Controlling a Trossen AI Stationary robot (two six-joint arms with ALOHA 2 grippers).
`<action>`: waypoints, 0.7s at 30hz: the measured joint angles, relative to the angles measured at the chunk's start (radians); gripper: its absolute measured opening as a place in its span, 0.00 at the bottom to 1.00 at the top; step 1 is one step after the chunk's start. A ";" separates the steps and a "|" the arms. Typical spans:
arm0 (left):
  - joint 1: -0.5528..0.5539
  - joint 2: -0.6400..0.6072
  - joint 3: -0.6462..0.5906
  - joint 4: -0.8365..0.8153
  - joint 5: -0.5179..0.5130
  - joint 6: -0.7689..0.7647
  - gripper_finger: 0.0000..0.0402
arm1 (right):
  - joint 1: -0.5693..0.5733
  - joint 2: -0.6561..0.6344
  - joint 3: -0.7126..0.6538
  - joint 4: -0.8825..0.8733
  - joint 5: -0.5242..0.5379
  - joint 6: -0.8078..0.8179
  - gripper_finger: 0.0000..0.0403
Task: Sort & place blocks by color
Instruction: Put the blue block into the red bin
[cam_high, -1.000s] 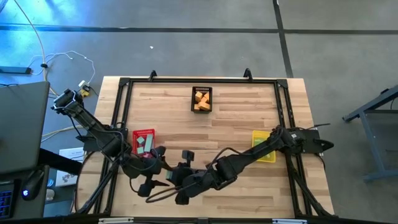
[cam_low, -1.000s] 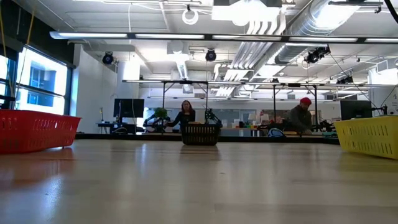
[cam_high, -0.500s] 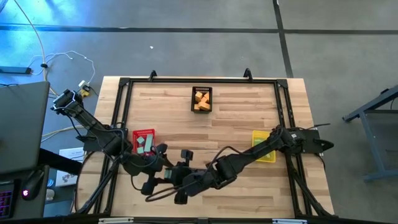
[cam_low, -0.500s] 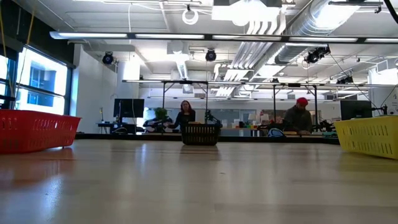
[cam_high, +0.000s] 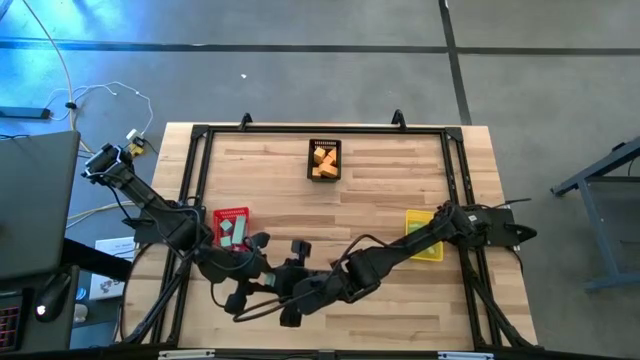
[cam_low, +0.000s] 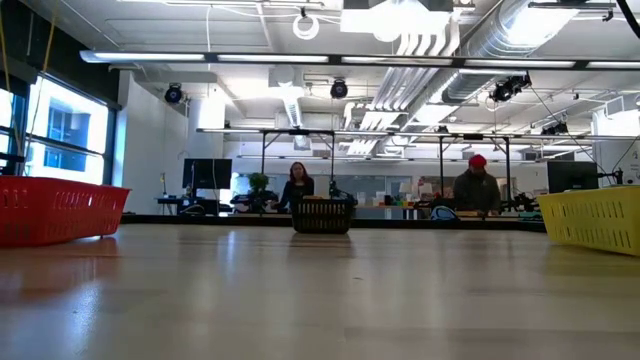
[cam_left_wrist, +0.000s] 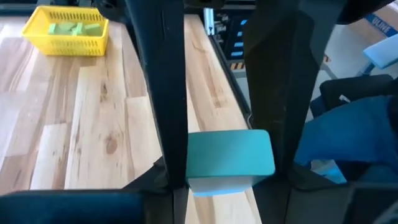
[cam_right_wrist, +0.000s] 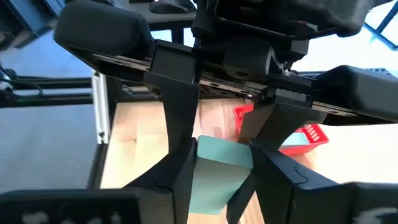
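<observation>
**A:** Block status? Where's the teal block (cam_left_wrist: 230, 158) right now?

**B:** Off the table, at the near edge, about mid-width. Both claws meet on it there. Your left gripper (cam_high: 268, 283) is clamped on it; in its wrist view both fingers press the block's sides. Your right gripper (cam_high: 300, 290) also has it between its fingers, and they look to be against it too.

**A:** So which step is this?

**B:** Reads as a mid-air handover, both arms holding one block. Which arm is giving I can't tell for sure, but I'd guess right to left.

**A:** Why left?

**B:** The red basket (cam_high: 232, 211) sits just beside your left arm and already holds teal pieces. Yellow basket (cam_left_wrist: 65, 37) has the green ones, black basket (cam_high: 324, 143) the orange.

**A:** Next move?

**B:** Spread the right fingers fully and back that arm straight off so it doesn't drag the block. Then swing left over the red basket and drop it. The cables are crowded where the arms cross, so go slowly.
</observation>
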 joint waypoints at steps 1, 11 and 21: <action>0.000 0.000 0.000 -0.010 0.003 -0.002 0.28 | -0.001 0.000 0.000 -0.009 0.002 0.000 0.32; -0.002 -0.033 -0.001 -0.299 0.025 -0.104 0.27 | 0.008 -0.011 0.000 -0.048 0.059 -0.023 0.55; 0.008 -0.045 0.000 -0.744 -0.043 -0.351 0.27 | 0.010 -0.038 0.000 -0.090 0.119 -0.032 0.57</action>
